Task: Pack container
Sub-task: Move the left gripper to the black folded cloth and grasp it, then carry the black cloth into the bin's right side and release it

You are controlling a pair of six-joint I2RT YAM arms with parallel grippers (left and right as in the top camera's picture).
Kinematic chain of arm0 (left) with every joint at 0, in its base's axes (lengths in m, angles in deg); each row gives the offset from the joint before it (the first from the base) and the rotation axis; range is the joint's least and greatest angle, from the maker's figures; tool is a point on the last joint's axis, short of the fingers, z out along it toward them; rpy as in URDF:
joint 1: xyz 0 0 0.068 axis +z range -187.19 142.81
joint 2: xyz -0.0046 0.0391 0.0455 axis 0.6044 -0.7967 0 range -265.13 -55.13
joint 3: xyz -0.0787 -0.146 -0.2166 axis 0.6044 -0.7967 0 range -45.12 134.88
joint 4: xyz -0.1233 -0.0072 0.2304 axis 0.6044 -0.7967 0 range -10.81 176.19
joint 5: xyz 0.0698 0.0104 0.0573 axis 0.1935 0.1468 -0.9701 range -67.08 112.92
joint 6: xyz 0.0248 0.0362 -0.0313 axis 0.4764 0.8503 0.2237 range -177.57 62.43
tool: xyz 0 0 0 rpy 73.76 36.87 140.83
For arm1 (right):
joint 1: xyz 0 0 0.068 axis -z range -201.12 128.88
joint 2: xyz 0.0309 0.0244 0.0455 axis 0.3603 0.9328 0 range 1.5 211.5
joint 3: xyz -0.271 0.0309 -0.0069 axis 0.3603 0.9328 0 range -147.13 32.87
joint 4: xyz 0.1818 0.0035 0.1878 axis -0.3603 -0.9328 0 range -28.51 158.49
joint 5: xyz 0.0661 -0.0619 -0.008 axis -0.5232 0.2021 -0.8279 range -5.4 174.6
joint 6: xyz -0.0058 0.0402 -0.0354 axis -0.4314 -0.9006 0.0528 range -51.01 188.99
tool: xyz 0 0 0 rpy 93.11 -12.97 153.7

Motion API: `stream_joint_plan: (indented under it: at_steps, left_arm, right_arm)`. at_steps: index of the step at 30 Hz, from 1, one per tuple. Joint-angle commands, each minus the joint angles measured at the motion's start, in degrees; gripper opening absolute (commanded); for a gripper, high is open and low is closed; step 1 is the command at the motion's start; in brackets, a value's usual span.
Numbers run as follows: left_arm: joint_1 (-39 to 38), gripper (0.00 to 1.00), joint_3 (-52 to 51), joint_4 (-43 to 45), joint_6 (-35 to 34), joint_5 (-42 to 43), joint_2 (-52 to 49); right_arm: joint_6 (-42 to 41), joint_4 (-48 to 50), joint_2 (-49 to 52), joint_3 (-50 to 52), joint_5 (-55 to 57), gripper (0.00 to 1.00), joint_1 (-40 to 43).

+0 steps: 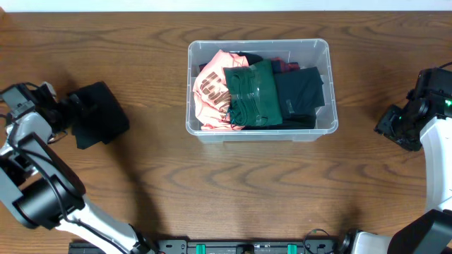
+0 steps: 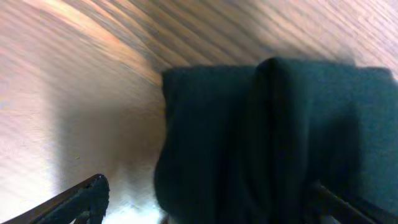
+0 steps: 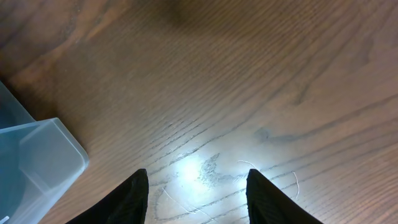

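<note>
Left gripper: spread wide, one finger on bare wood just clear of the cloth's edge, the other over the cloth; nothing clamped.
Black folded garment: flat on the table, at the left, well apart from the bin.
Right gripper: parted, empty, raised over bare wood at the right.
Container: centre of the table, upright, lidless; packed with a pink lettered shirt, a green folded garment and a dark garment.
Hazards, as judged: shallow pinch likely to take one layer only, letting the fold fall open in the lift; little room left inside, so cloth apt to drape over the rim; light bin liable to slide if nudged.
</note>
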State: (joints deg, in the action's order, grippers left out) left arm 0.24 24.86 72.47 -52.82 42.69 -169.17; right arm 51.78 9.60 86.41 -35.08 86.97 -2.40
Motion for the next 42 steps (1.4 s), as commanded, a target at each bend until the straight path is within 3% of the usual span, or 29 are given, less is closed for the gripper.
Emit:
stream_joint_plan:
  at_steps: [1, 6, 8, 11, 15, 21, 29, 32, 38, 42]
  left_arm:
    - [-0.13, 0.98, -0.31, -0.5, 1.66, 5.97, -3.21]
    - [-1.53, 1.0, -0.31, -1.88, 1.66, 12.26, -4.28]
    - [-2.21, 0.93, -0.31, -3.45, 1.66, 14.25, -4.07]
    - [-2.75, 0.78, -0.31, -6.05, 1.57, 16.5, -4.02]
    - [-2.75, 0.44, -0.31, -8.72, 1.38, 19.47, -3.78]
    - [-2.75, 0.21, -0.31, -9.81, -0.74, 26.23, 0.13]
    - [-6.6, 0.06, 0.17, -9.97, -6.67, 28.92, 16.24]
    - [-10.93, 0.06, 0.81, -9.97, -7.87, 28.89, 23.1]
    - [-26.12, 0.06, 1.25, -8.98, -10.03, 27.65, 35.17]
    - [-40.17, 0.06, 1.25, -7.23, -12.09, 20.59, 38.58]
  right_arm:
    - [0.11, -0.04, -0.26, 0.2, 0.17, 0.49, -0.04]
    - [0.11, -0.09, -0.26, 0.2, 0.17, 0.49, -0.04]
    - [0.13, -0.09, -0.26, 0.2, 0.2, 0.49, -0.02]
    - [0.13, -0.09, -0.26, 0.2, 0.2, 0.49, -0.04]
    - [0.13, -0.17, -0.26, 0.2, 0.2, 0.49, -0.04]
    - [0.13, -0.28, -0.26, 0.2, 0.17, 0.49, -0.04]
    - [0.11, -0.28, -0.26, 0.2, 0.17, 0.49, -0.02]
    - [0.11, -0.22, -0.26, 0.2, 0.17, 0.49, -0.02]
    - [0.11, -0.28, -0.26, 0.2, 0.17, 0.49, -0.04]
    - [0.11, -0.31, -0.26, 0.2, 0.15, 0.49, -0.04]
